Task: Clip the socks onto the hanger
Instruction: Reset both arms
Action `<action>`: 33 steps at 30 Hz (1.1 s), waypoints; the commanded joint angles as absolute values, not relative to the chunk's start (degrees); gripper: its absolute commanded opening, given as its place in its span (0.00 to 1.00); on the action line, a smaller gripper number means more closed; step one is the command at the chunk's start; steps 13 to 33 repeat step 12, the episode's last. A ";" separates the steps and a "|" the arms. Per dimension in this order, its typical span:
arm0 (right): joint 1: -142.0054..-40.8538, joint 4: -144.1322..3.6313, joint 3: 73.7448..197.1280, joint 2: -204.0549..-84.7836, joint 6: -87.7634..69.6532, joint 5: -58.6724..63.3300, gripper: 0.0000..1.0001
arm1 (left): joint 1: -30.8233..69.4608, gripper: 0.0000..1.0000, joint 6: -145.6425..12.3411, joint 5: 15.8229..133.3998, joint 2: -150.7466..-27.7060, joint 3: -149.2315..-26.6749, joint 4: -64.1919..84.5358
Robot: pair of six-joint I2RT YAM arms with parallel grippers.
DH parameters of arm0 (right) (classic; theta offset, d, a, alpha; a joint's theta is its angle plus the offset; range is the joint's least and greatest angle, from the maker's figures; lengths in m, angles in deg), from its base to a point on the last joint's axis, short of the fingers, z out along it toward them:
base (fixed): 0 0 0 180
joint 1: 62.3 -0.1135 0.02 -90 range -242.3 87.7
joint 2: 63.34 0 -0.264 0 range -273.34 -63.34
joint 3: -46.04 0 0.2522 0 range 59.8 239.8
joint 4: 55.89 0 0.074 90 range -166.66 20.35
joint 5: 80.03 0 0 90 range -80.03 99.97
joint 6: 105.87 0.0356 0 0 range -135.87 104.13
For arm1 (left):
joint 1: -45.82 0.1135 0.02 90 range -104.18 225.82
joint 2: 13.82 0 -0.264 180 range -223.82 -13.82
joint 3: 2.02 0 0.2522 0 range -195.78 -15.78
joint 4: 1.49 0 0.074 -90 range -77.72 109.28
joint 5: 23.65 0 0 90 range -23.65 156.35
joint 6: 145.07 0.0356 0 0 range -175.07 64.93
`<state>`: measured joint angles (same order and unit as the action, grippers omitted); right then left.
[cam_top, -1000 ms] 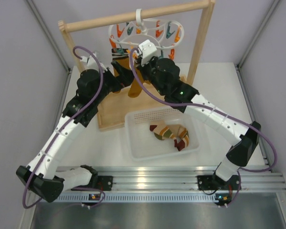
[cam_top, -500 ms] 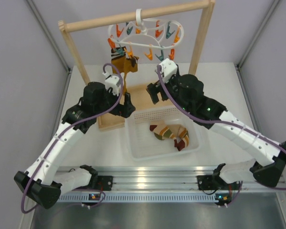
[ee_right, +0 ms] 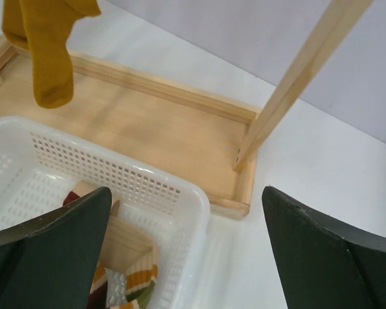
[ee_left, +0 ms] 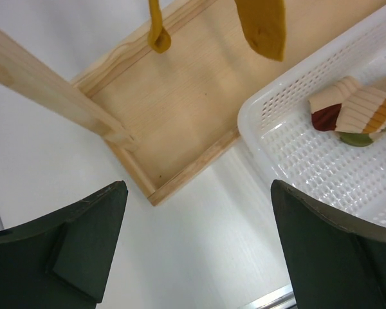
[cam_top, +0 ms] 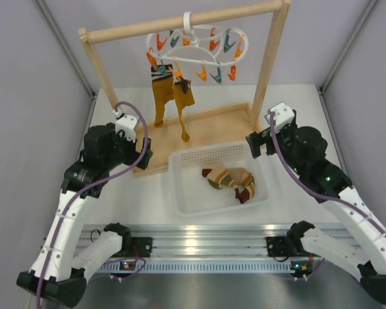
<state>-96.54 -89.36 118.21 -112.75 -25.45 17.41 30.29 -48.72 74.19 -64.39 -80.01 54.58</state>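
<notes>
Toward the far edge of the desk, left of centre, two mustard socks [cam_top: 161,103] hang pegged from the hanger [cam_top: 194,59]. The striped socks [cam_top: 230,180] lie in the white basket [cam_top: 174,180] at mid-desk. The left gripper [ee_left: 198,190] and right gripper [ee_right: 186,192] flank the basket, jaws wide apart and empty. Recommended: one gripper descends squarely onto a single striped sock near its cuff and lifts it clear of the basket wall before approaching a free peg.

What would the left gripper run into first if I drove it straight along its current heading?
Probably the wooden base tray, beyond its near edge. The left gripper, open, has nothing nearer in its wrist view, though depth is uncertain.
</notes>
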 commanded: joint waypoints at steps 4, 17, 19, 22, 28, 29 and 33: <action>-90.61 -89.52 113.42 -104.92 -24.83 12.08 1.00 | 33.33 0.98 -45.06 70.05 -60.85 -76.61 55.61; -88.14 -89.87 111.66 -101.92 -24.83 10.50 1.00 | 35.18 0.98 -44.09 71.45 -60.22 -77.48 56.13; -88.14 -89.87 111.66 -101.92 -24.83 10.50 1.00 | 35.18 0.98 -44.09 71.45 -60.22 -77.48 56.13; -88.14 -89.87 111.66 -101.92 -24.83 10.50 1.00 | 35.18 0.98 -44.09 71.45 -60.22 -77.48 56.13; -88.14 -89.87 111.66 -101.92 -24.83 10.50 1.00 | 35.18 0.98 -44.09 71.45 -60.22 -77.48 56.13; -88.14 -89.87 111.66 -101.92 -24.83 10.50 1.00 | 35.18 0.98 -44.09 71.45 -60.22 -77.48 56.13; -88.14 -89.87 111.66 -101.92 -24.83 10.50 1.00 | 35.18 0.98 -44.09 71.45 -60.22 -77.48 56.13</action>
